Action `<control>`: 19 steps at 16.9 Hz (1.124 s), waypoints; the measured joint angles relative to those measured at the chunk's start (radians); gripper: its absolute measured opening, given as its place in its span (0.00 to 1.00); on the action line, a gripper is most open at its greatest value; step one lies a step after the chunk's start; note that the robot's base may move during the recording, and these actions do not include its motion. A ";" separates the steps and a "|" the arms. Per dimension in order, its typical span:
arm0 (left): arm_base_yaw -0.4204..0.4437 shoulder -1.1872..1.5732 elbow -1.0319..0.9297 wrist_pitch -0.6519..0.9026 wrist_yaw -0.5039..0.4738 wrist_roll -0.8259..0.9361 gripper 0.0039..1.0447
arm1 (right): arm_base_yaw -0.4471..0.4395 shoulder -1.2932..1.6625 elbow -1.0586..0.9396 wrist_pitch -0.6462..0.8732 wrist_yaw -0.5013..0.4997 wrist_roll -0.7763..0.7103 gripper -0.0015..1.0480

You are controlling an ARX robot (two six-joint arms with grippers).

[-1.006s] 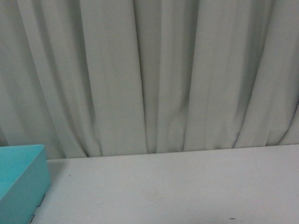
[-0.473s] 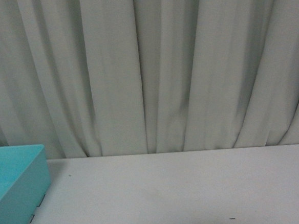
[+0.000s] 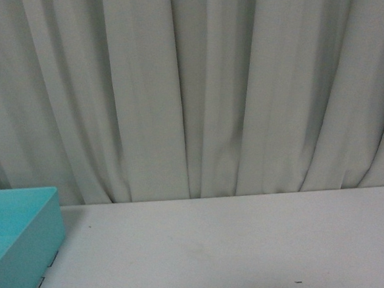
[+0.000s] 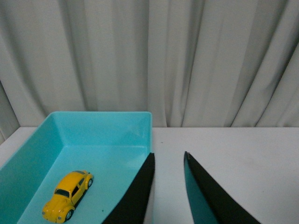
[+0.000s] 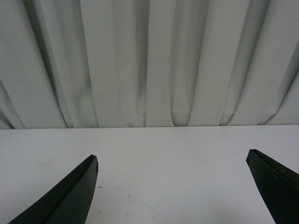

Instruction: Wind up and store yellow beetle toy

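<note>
the glossy yellow beetle toy [image 4: 68, 195] is lying inside the open turquoise plastic box [image 4: 103, 132] on the white worktop [image 5: 154, 158]. the left gripper [image 4: 168, 161] is narrowly parted, the right gripper [image 5: 172, 163] spread wide, both empty. storing is judged done; only withdrawal is called for.

No text, label, brand, number or sign can be read in any of the views. Only a few small dark marks are seen on the table [image 3: 219, 247], near its front edge and beside the box [image 3: 21, 241], and they are too small to be made out as writing.
</note>
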State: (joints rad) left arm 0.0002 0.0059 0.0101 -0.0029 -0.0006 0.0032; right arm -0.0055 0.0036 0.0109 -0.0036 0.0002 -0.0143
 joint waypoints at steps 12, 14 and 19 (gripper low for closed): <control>0.000 0.000 0.000 0.000 0.000 0.000 0.94 | 0.000 0.000 0.000 0.000 0.000 0.000 0.94; 0.000 0.000 0.000 0.000 0.000 0.000 0.94 | 0.000 0.000 0.000 0.000 0.000 0.000 0.94; 0.000 0.000 0.000 0.001 0.000 0.000 0.94 | 0.000 0.000 0.000 0.001 0.000 0.000 0.94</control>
State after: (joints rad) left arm -0.0002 0.0059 0.0101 -0.0021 -0.0006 0.0032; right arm -0.0055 0.0032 0.0109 -0.0029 0.0002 -0.0143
